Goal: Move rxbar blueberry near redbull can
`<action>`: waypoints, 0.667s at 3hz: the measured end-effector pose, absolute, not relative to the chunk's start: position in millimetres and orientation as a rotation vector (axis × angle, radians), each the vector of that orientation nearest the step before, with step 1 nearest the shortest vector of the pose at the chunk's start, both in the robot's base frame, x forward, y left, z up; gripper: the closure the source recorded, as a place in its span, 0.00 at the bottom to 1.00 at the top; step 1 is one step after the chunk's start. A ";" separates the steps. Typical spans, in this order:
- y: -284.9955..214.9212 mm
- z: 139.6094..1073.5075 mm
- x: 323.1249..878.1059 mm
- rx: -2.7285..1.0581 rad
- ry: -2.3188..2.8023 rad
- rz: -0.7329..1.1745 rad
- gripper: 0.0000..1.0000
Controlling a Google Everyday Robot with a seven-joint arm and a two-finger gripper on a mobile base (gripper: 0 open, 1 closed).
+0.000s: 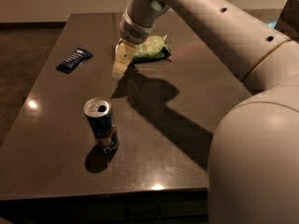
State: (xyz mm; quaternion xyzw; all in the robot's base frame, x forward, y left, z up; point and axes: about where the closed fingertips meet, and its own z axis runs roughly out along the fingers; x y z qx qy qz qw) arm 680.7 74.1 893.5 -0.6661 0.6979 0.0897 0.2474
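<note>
The rxbar blueberry [74, 59], a flat dark blue wrapper with white lettering, lies on the dark table [196, 92] at the far left. The redbull can [101, 124] stands upright near the table's front left, its silver top showing the tab hole. My gripper [120, 65] hangs from the white arm over the table's middle back, to the right of the bar and in front of the green bag's left end. It holds nothing that I can see.
A crinkled green chip bag [150, 49] lies at the back middle, just behind the gripper. The arm's large white body [252, 139] fills the right side. The table's front edge [103, 195] runs close below the can.
</note>
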 end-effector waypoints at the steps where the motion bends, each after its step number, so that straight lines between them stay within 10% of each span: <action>1: 115.9 886.6 688.7 -1.734 1.936 0.307 0.00; 2: 147.6 878.4 700.0 -1.663 1.970 0.345 0.00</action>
